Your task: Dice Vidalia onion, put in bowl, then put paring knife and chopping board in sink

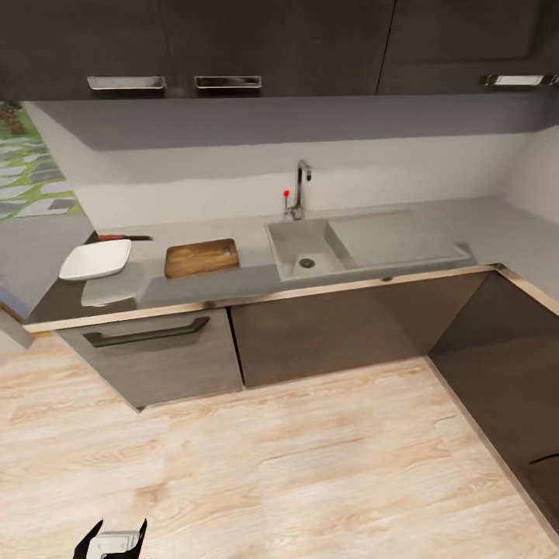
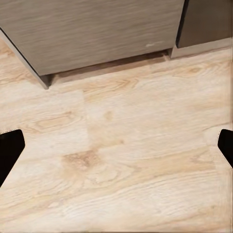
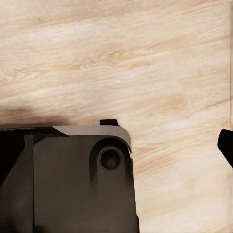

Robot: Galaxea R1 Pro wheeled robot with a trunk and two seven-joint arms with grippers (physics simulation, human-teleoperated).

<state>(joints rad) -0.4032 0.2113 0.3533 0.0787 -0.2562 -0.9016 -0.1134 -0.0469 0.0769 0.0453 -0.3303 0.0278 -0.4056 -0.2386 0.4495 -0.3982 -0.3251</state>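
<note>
Little of the robot's body is showing. At the lower edge of the head view, the left pincer (image 1: 115,541) is appearing as two black pointed finger tips flanking a pale grey-white block with a rounded face. In the left wrist view, the same pincer's fingers (image 2: 9,148) are showing as flat matte black wedges with angled edges, one at each side of the picture. In the right wrist view, a large dark grey boxy base panel with a rounded corner (image 3: 73,184) is showing, carrying a round recessed socket (image 3: 110,159) with a glossy rim, and a black finger tip (image 3: 226,143) is peeking in at the edge.
</note>
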